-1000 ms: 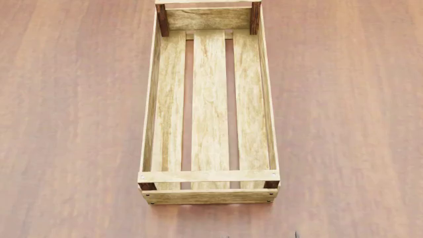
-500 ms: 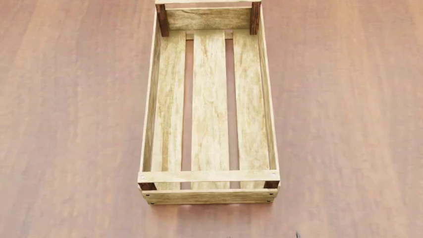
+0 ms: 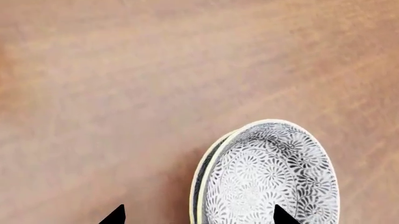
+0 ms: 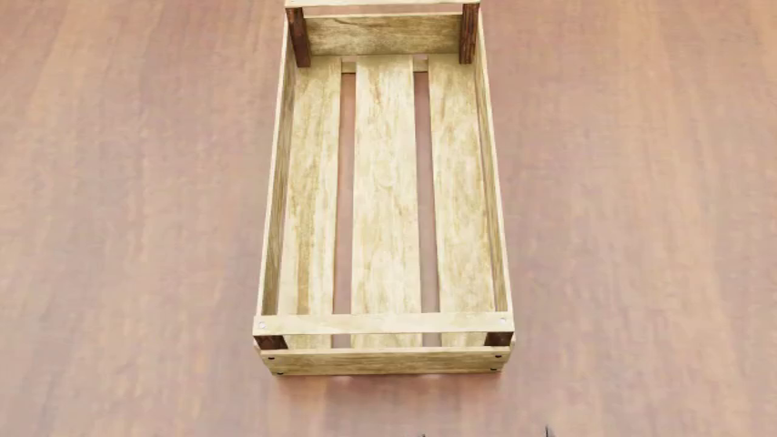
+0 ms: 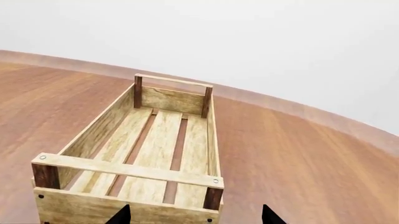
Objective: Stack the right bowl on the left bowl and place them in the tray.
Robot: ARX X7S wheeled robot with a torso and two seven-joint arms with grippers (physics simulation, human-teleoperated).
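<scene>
Two grey-and-white flower-patterned bowls sit nested on the brown table in the left wrist view. The upper bowl (image 3: 268,177) rests inside the lower one, of which only a rim edge (image 3: 198,182) shows. My left gripper (image 3: 199,217) is open and straddles that side of the stack: one fingertip (image 3: 283,217) is over the bowl's inside, the other (image 3: 115,216) is outside over bare table. The tray (image 4: 384,323) is a long light-wood crate, empty, in the middle of the head view. My right gripper (image 5: 195,217) is open just before the tray's near end (image 5: 124,170). The bowls are out of the head view.
Brown wooden tabletop (image 4: 134,228) spreads on both sides of the tray. A pale wall (image 5: 249,37) stands behind the table's far edge in the right wrist view. A small dark fingertip (image 4: 544,431) pokes in at the bottom edge of the head view.
</scene>
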